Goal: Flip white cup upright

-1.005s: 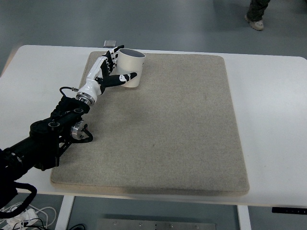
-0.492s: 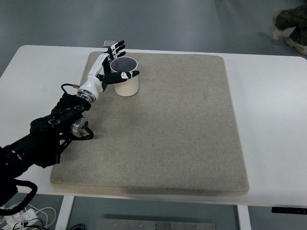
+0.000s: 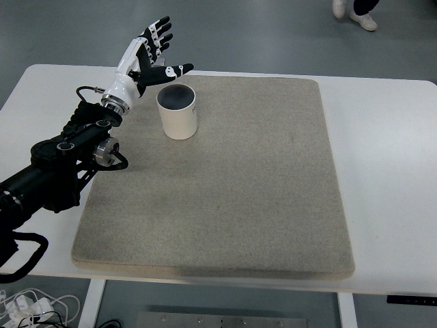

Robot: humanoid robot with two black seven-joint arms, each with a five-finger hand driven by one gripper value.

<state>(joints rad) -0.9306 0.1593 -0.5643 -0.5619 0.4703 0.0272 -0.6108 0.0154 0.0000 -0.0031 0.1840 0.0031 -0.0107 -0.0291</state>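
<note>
Big beige mat [image 3: 225, 191] lying flat on a white table [image 3: 389, 171], grey floor [image 3: 273, 34] behind, white cables [image 3: 27, 304] at the bottom left, and a person's shoes [image 3: 355, 14] at the top right.

White cup [image 3: 178, 113]: plain cylinder, upright, open mouth facing up, dark interior visible. Stands on beige mat [image 3: 225, 184], near mat's far-left corner, well inside its edges.

Matt smooth white cup [image 3: 177, 115], rough cloth mat [image 3: 232, 184]
</note>
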